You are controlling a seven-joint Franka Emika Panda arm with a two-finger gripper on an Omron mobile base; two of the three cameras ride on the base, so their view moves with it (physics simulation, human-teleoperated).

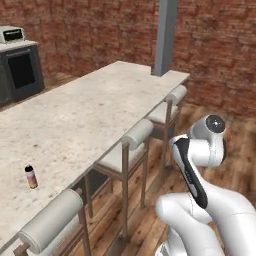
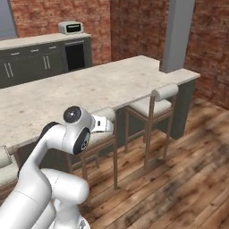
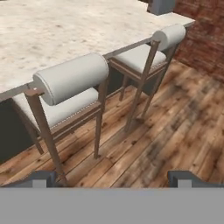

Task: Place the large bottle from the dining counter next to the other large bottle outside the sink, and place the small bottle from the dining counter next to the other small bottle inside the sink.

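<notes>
The dining counter (image 1: 85, 110), a long beige speckled slab, is shown running from the lower left to a wide grey pillar (image 1: 165, 35) at its far end. The small bottle (image 1: 31, 177), short and pinkish with a dark cap, is seen standing upright on the slab near its close edge, alone and well apart from the pillar. Three stools with padded roll backrests are lined along the counter's near side; the middle stool (image 1: 131, 145) is seen just beyond the folded white arm (image 1: 200, 160), which is held low over the wooden floor (image 1: 235, 150) and clear of the counter.

In the hand view, the gripper (image 3: 113, 177) is directed at two of the stools and the floorboards; its two dark fingertips (image 3: 41, 177) are set far apart at the lower edge with nothing between them, so the jaws are read as spread and empty, although only the tips are visible.

In the right base view, a worktop over dark grey cabinets (image 2: 31, 67) is shown against the brick wall (image 2: 134, 27), with a small appliance (image 2: 70, 27), possibly a toaster, resting on it.
</notes>
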